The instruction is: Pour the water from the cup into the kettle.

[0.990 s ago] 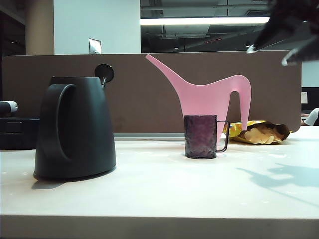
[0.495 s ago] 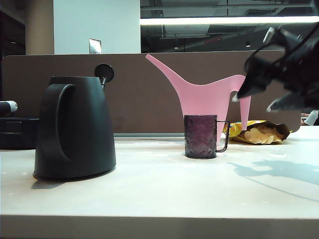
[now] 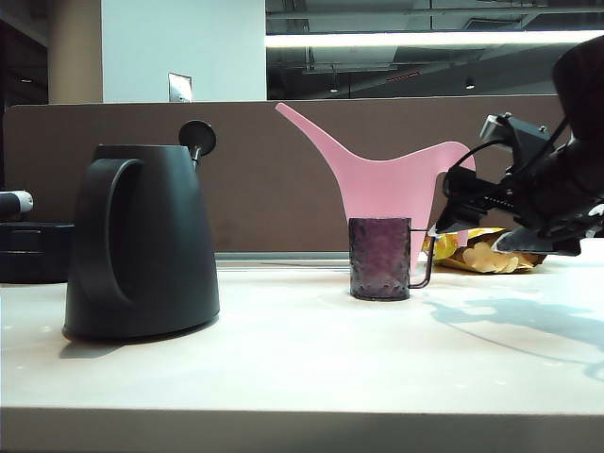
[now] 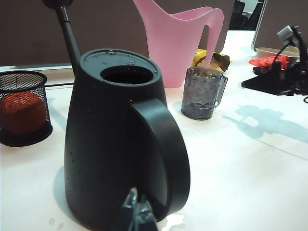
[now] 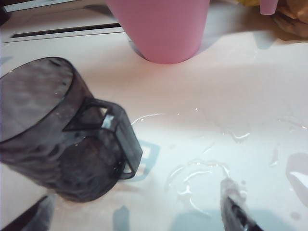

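Purple bumpy cup (image 3: pixel 380 258), upright

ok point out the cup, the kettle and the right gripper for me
cup (image 3: pixel 379 258): exterior view, middle of its bumpy purple wall.
kettle (image 3: pixel 156 241): exterior view, side of its black body.
right gripper (image 3: pixel 477 236): exterior view, midway between its open fingertips, beside the cup's handle.
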